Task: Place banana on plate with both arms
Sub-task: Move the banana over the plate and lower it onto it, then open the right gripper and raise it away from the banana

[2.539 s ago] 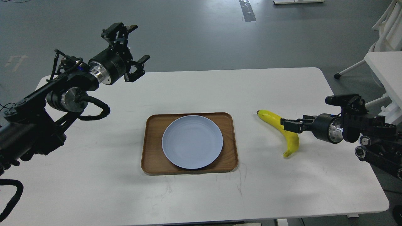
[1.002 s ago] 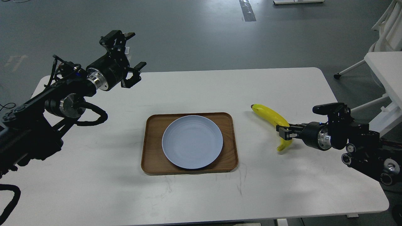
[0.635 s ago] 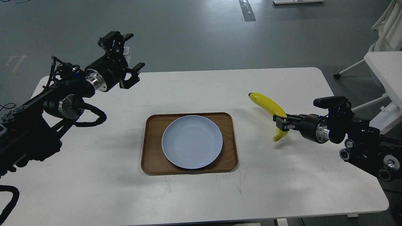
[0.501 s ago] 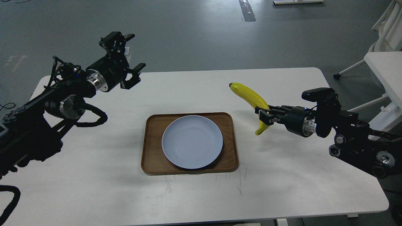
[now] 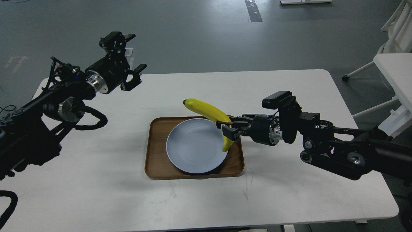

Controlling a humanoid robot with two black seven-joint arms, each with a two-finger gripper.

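Observation:
My right gripper (image 5: 227,128) is shut on the yellow banana (image 5: 207,111) and holds it in the air over the right part of the pale blue-grey plate (image 5: 190,149). The banana's dark tip points up and to the left, its lower end hangs over the plate's right rim. The plate lies on the brown wooden tray (image 5: 154,161) in the middle of the white table (image 5: 96,187). My left gripper (image 5: 128,61) is open and empty, raised over the table's far left, well away from the plate.
A second white table (image 5: 394,72) and white chair legs stand off to the right, beyond the table's edge. The grey floor lies beyond the far edge.
My right gripper closed on the banana, lifted it off the table and carried it left until it hangs over the plate. The left arm only shifted slightly.

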